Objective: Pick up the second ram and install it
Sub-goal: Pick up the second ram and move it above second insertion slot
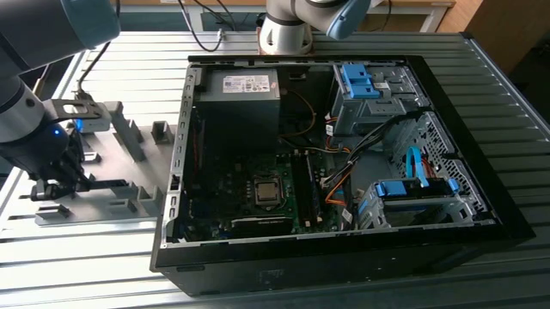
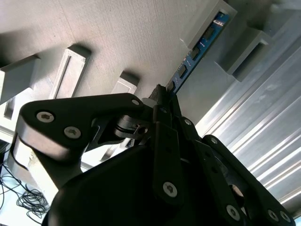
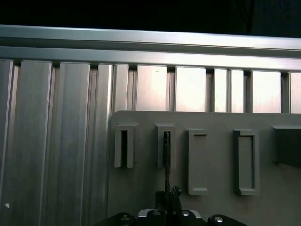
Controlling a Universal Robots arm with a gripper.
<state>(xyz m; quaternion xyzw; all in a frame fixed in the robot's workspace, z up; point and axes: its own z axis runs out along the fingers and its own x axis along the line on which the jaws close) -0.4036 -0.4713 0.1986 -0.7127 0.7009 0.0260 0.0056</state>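
Observation:
The second ram (image 2: 200, 44) is a thin blue circuit-board stick with dark chips, standing on edge in grey fixture blocks (image 2: 207, 19). In the first wrist view the second ram (image 3: 166, 150) shows edge-on as a thin dark line running from a slotted block to my fingers. My gripper (image 2: 162, 92) is shut on the near end of the stick, its black fingers pressed together around it. In the exterior view my gripper (image 1: 51, 191) hangs low over the grey fixture plate (image 1: 112, 164) at the exterior view's left. The gripper (image 3: 167, 197) tips meet on the stick.
An open black computer case (image 1: 481, 212) lies at the exterior view's right, with the motherboard's long black slots (image 1: 305, 187), cables and blue drive brackets inside. Several grey slotted blocks (image 3: 197, 162) stand on the plate. A ribbed aluminium table (image 3: 51, 132) surrounds it.

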